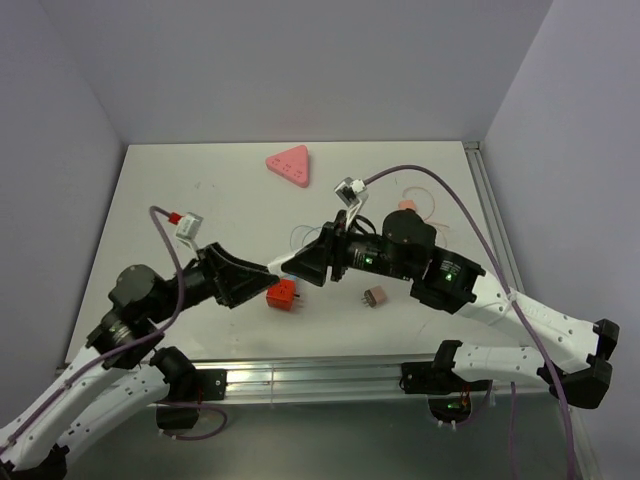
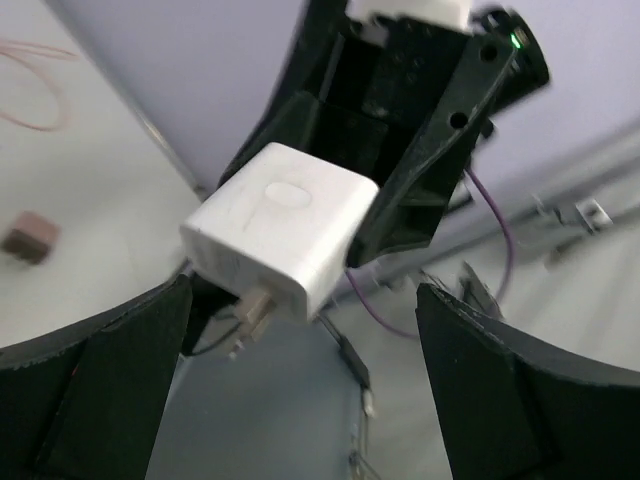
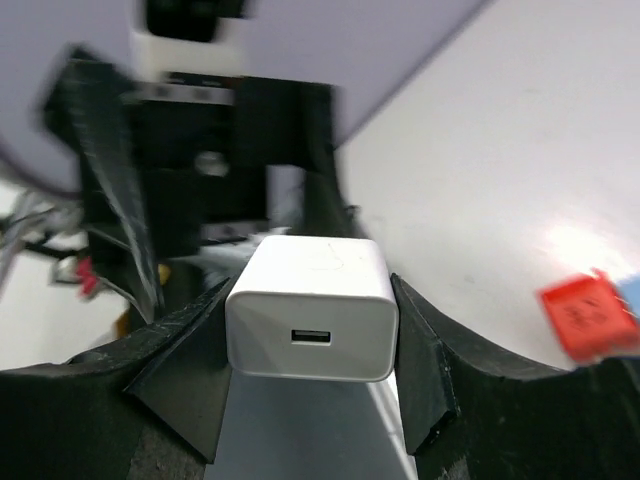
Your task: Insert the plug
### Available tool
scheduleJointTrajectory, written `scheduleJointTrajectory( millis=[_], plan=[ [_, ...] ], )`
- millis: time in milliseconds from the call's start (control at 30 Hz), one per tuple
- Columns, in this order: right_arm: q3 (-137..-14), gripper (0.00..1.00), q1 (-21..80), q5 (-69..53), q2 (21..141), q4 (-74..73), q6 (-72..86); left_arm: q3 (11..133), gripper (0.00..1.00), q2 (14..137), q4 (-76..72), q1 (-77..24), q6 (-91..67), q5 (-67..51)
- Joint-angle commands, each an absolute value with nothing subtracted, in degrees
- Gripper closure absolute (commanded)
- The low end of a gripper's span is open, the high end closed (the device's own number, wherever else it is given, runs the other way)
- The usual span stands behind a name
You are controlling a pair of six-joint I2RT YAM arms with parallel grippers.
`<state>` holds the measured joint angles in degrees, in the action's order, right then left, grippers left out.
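A white USB charger plug is clamped between my right gripper's black fingers, USB port facing the wrist camera. In the top view the plug hangs above the table between both grippers. In the left wrist view the plug shows its metal prongs pointing toward my left gripper, whose fingers stand wide apart on either side, open and empty. The left gripper faces the right gripper tip to tip. A red socket block lies on the table just below them and also shows in the right wrist view.
A pink triangular block lies at the back middle of the white table. A small brown plug piece lies right of the red block. A thin pink wire loop lies at the back right. Purple cables arc over both arms.
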<state>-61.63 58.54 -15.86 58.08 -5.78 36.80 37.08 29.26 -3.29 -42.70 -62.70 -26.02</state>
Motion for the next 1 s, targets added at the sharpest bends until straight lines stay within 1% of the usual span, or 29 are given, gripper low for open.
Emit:
scheduleJointTrajectory(
  millis=[0, 33, 67, 100, 133, 200, 233, 367, 433, 567, 733, 800, 967],
  plan=[
    [-68.37, 1.0, 57.75, -3.44, 57.56, -17.38, 31.83, 45.16, 0.0, 25.41, 26.27, -42.63, -54.14, -4.36],
    [-69.68, 1.0, 57.05, -2.04, 58.53, -22.71, 30.86, 47.61, 0.01, 23.92, 30.11, -42.63, -55.53, -0.3],
    [-72.39, 1.0, 56.78, -0.11, 60.8, -25.29, 28.67, 48.51, 0.01, 23.12, 34.24, -42.63, -56.68, 9.48],
    [-73.73, 1.0, 56.69, -0.09, 62.21, -27.66, 27.09, 49.39, 0.0, 22.25, 37.67, -42.63, -58.34, 13.93],
    [-74.87, 1.0, 56.52, -0.44, 63.71, -31.25, 25.42, 50.53, 0.01, 21.45, 44.32, -42.71, -62.8, 17.72],
    [-76.99, 1.0, 56.6, -3.4, 68.19, -33.39, 20.5, 51.06, 0.0, 18.64, 47.54, -42.63, -65.38, 24.66],
    [-77.17, 1.0, 56.78, -4.38, 69.51, -33.92, 19.17, 51.15, 0.01, 17.68, 48.24, -42.71, -65.3, 25.57],
    [-75.67, 1.0, 58.09, -4.75, 75.21, -31.64, 14.69, 50.62, 0.0, 13.19, 46.67, -42.63, -63.55, 25.66],
    [-76.02, 1.0, 58.8, -2.48, 77.51, -32.6, 13.28, 50.97, 0.01, 12.31, 46.58, -42.63, -63.2, 25.58],
    [-76.81, 1.0, 61.16, -2.64, 83.57, -34.01, 7.23, 51.42, 0.03, 12.3, 46.84, -42.63, -61.79, 24.96],
    [-80.24, 1.0, 66.43, 2.98, 89.37, -36.38, 2.82, 49.58, 0.03, 12.57, 45.62, -42.63, -62.05, 23.82],
    [-80.51, 1.0, 67.06, 4.57, 90.96, -36.39, 1.41, 48.78, 0.04, 12.57, 44.48, -42.63, -62.05, 22.07],
    [-78.32, 1.0, 67.94, 7.3, 93.78, -31.65, -1.32, 48.43, 0.04, 13.62, 43.94, -42.63, -61.96, 20.83]
  ],
)
